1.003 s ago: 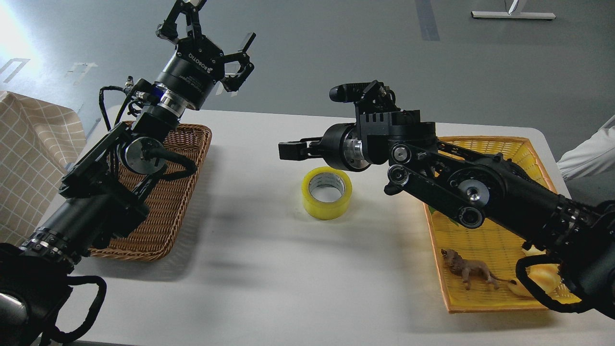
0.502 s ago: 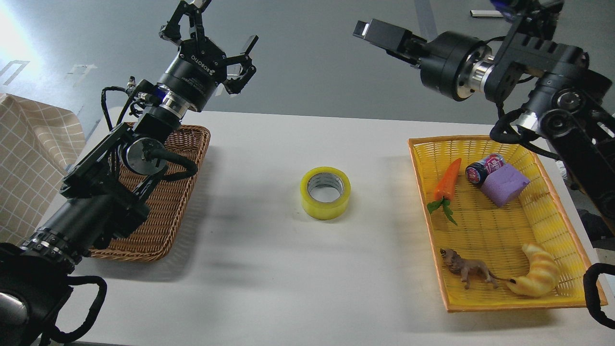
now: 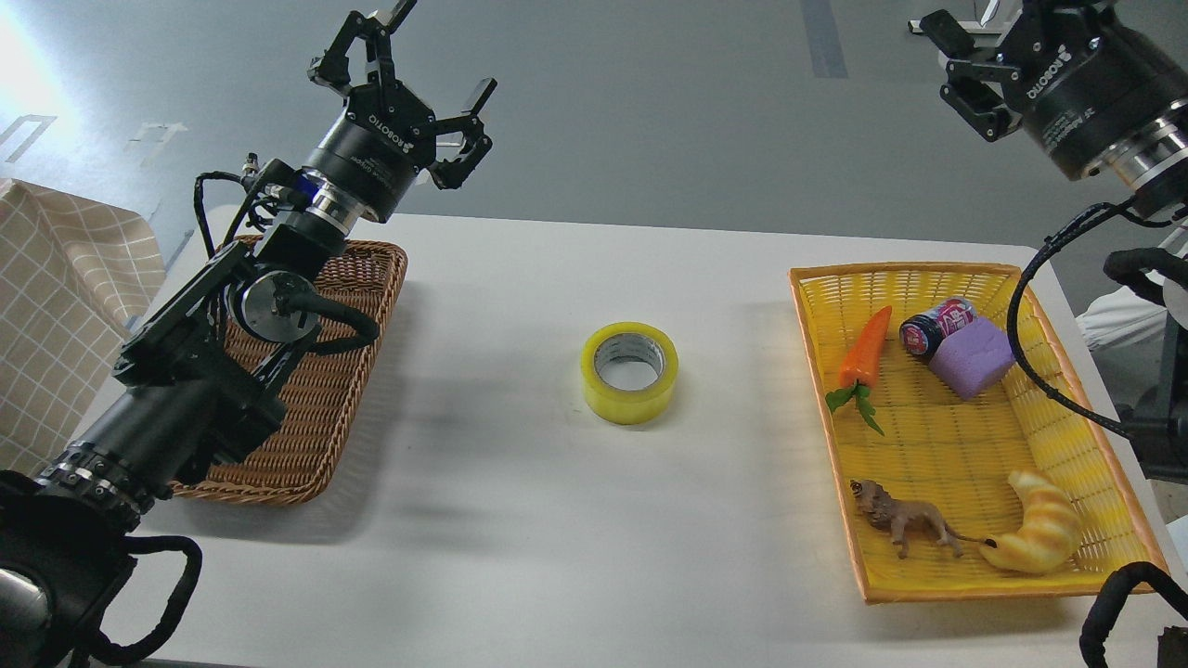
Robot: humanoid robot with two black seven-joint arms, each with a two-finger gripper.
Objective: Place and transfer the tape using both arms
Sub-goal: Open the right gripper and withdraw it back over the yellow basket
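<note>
The tape, a yellow roll with a grey-white core, lies flat on the white table near its middle, with nothing touching it. My left gripper is open and empty, raised above the table's far left edge, well left of the tape. My right gripper is open and empty, raised high at the top right, far from the tape and above the yellow basket's far end.
A brown wicker basket lies at the left under my left arm. A yellow basket at the right holds a carrot, a small can, a purple block, a toy lion and a croissant toy.
My right arm has risen from just above the tape and swung back to the upper right, uncovering the yellow basket. The tape lies where it was. My left arm has barely moved.
</note>
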